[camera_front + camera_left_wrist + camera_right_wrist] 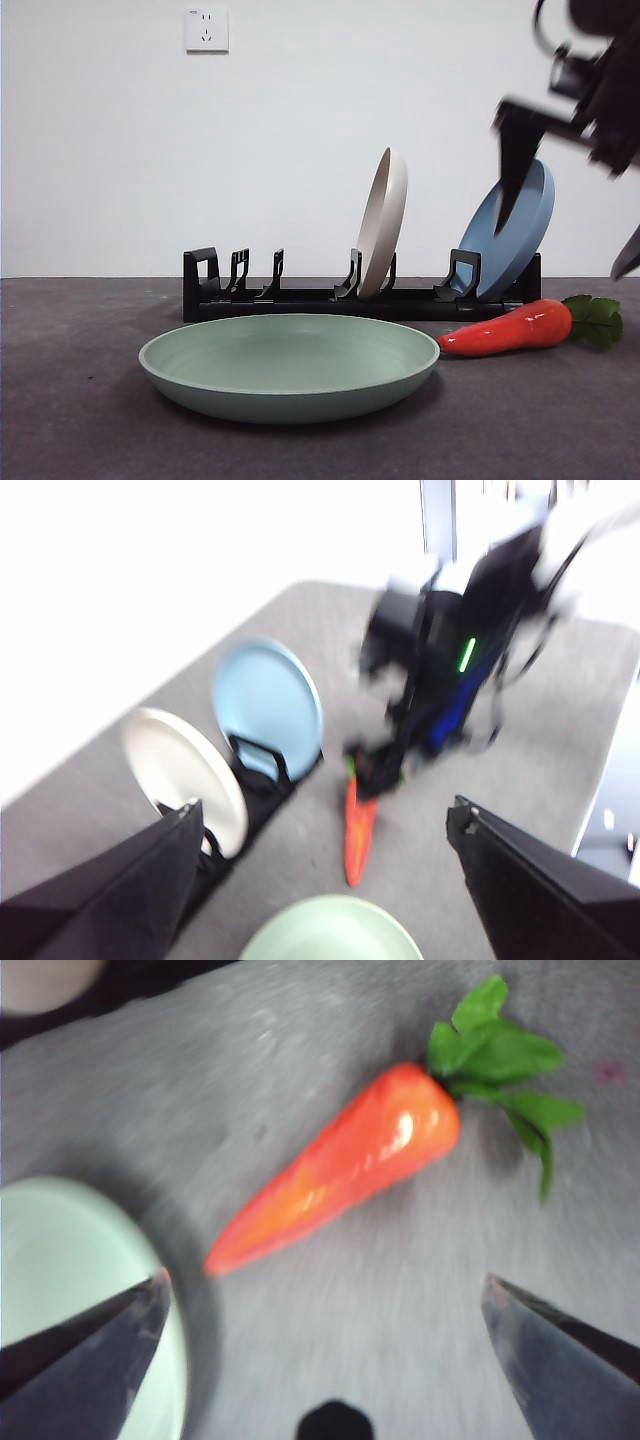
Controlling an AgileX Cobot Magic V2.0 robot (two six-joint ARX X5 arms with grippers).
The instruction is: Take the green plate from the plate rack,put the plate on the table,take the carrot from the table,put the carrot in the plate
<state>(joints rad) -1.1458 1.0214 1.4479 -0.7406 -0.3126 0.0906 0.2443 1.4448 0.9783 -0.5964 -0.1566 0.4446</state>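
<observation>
Pale mint-green plate (289, 365), glossy orange-red carrot (505, 329) with dark green leaves, black plate rack (300, 298), mottled dark grey table (80, 420).

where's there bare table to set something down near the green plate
Bare table lies left of the green plate and in front of it. The right side is crowded: the carrot lies beside the plate, the right gripper open above it. The plate rack closes off the back.

The front camera is looking level across the table (80, 420); both wrist cameras are looking down, sharing the carrot (335, 1175).
</observation>
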